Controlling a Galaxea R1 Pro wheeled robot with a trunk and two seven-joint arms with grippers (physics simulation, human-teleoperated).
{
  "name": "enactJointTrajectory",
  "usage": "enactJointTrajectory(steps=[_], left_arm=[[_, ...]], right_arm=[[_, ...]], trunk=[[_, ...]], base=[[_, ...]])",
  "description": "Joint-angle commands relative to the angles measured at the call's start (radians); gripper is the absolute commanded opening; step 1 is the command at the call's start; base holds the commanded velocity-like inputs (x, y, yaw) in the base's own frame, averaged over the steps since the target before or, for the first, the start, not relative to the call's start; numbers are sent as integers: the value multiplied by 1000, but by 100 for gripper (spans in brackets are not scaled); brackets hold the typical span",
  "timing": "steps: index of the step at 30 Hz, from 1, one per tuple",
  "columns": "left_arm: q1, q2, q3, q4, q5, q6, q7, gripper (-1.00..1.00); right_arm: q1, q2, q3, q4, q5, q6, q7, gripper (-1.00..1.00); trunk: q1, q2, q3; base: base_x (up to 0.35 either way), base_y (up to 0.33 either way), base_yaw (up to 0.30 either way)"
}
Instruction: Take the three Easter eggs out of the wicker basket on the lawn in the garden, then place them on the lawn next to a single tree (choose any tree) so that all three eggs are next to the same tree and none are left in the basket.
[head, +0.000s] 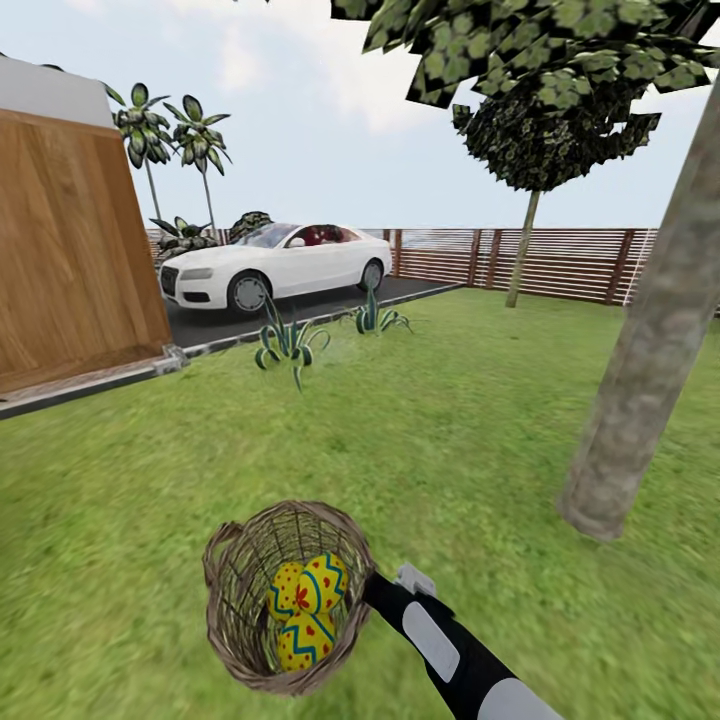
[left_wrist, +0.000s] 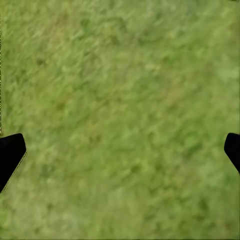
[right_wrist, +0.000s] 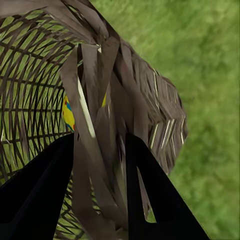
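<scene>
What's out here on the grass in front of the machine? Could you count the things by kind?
Easter eggs, in the basket: 3
Wicker basket: 1
Thick-trunked tree: 1
Spiky green plants by the driveway edge: 2
Total: 7

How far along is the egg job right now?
None placed yet: all three Easter eggs still sit in the wicker basket. In hand: the right pincer grips the basket's rim. Left: setting the eggs on the lawn by the tree.

Bright flat daylight, blurry grass
</scene>
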Motion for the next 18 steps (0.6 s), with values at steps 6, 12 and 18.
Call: enactJointTrajectory(steps=[6, 12, 18], left_arm=[[-1, 0, 0, 1, 6, -3, -2, 100], [-1, 0, 0, 1, 6, -3, -2, 100], [-1, 0, 0, 1, 6, -3, -1, 100]], right_arm=[[-1, 0, 2, -2, -5, 2, -6, -100], [-1, 0, 2, -2, -5, 2, -6, -100], [-1, 0, 2, -2, -5, 2, -6, -100]], trunk=[[0, -1, -1], [0, -1, -1], [0, -1, -1]], base=[[73, 269, -58], [14, 269, -192], [203, 146, -165]])
